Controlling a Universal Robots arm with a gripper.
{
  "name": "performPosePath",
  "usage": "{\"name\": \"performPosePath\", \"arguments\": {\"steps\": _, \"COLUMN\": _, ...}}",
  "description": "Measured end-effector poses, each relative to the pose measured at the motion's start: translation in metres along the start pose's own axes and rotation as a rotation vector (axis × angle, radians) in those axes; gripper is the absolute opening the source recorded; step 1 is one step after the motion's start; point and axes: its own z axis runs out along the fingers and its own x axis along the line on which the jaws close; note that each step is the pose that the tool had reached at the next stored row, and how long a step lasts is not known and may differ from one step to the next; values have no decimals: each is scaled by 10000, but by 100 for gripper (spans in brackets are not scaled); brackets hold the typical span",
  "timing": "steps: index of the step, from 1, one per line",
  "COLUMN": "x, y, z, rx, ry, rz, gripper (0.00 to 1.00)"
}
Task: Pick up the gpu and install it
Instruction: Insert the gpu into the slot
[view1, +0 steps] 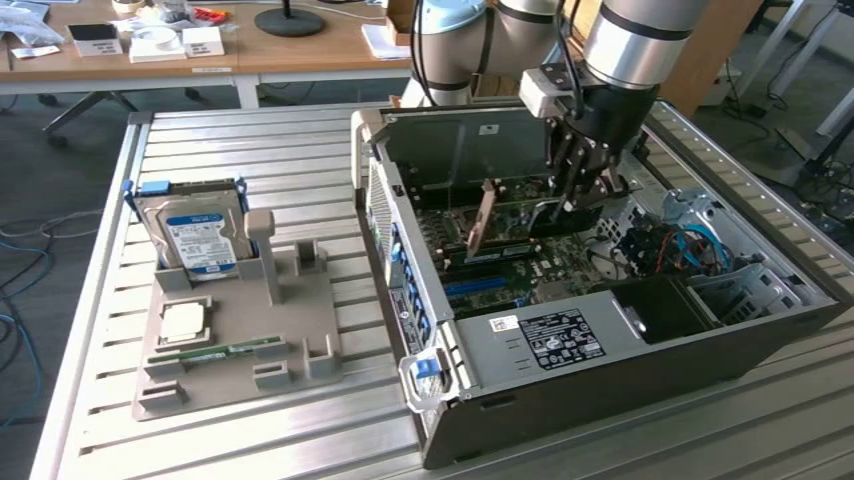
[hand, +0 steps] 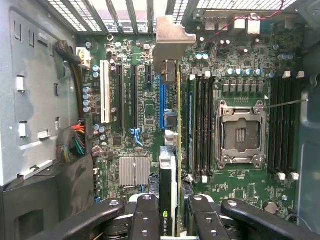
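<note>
A slatted metal table (view1: 200, 130) carries, at the exterior view's left, a grey holder (view1: 296, 325) with a silver hard drive (view1: 200, 240) standing upright and a narrow memory stick (view1: 220, 352) lying flat. To its right an open computer case (view1: 601, 340) lies on its side. Inside, the gripper (view1: 583, 200) reaches down, its dark fingers (hand: 145, 215) pinching the gpu (hand: 167, 190) from both faces. The card stands on edge over the motherboard (hand: 145, 110), just beside a blue slot (hand: 162, 105), its metal bracket (hand: 172, 37) toward the case's rear wall.
</note>
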Motion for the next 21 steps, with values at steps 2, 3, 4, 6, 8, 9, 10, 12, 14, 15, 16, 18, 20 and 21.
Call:
{"name": "performPosePath", "arguments": {"steps": 2, "x": 0, "y": 1, "z": 3, "rx": -1, "ry": 4, "rz": -2, "gripper": 27}}
{"name": "performPosePath", "arguments": {"steps": 3, "x": 0, "y": 2, "z": 5, "rx": 0, "ry": 3, "rz": -1, "gripper": 27}}
{"name": "performPosePath", "arguments": {"steps": 4, "x": 0, "y": 3, "z": 8, "rx": 0, "ry": 0, "rz": 0, "gripper": 27}}
{"name": "performPosePath", "arguments": {"steps": 6, "x": 1, "y": 6, "z": 22, "rx": 1, "ry": -4, "rz": 0, "gripper": 27}}
{"name": "performPosePath", "arguments": {"steps": 8, "x": 2, "y": 11, "z": 44, "rx": 5, "ry": 0, "rz": 1, "gripper": 27}}
{"name": "performPosePath", "arguments": {"steps": 9, "x": 2, "y": 14, "z": 55, "rx": 9, "ry": -1, "rz": -1, "gripper": 27}}
{"name": "performPosePath", "arguments": {"steps": 10, "x": 2, "y": 17, "z": 66, "rx": 13, "ry": 0, "rz": -1, "gripper": 27}}
{"name": "performPosePath", "arguments": {"steps": 12, "x": 3, "y": 24, "z": 86, "rx": 31, "ry": 0, "rz": -1, "gripper": 27}}
{"name": "performPosePath", "arguments": {"steps": 14, "x": 4, "y": 33, "z": 107, "rx": 68, "ry": -2, "rz": -2, "gripper": 27}}
{"name": "performPosePath", "arguments": {"steps": 15, "x": 4, "y": 39, "z": 119, "rx": 88, "ry": -2, "rz": -3, "gripper": 27}}
{"name": "performPosePath", "arguments": {"steps": 16, "x": 5, "y": 46, "z": 131, "rx": 108, "ry": -3, "rz": -3, "gripper": 27}}
{"name": "performPosePath", "arguments": {"steps": 18, "x": 6, "y": 60, "z": 150, "rx": 133, "ry": -4, "rz": -4, "gripper": 27}}
{"name": "performPosePath", "arguments": {"steps": 20, "x": 6, "y": 69, "z": 152, "rx": 134, "ry": 0, "rz": -4, "gripper": 27}}
{"name": "performPosePath", "arguments": {"steps": 21, "x": 7, "y": 75, "z": 154, "rx": 135, "ry": 0, "rz": -4, "gripper": 27}}
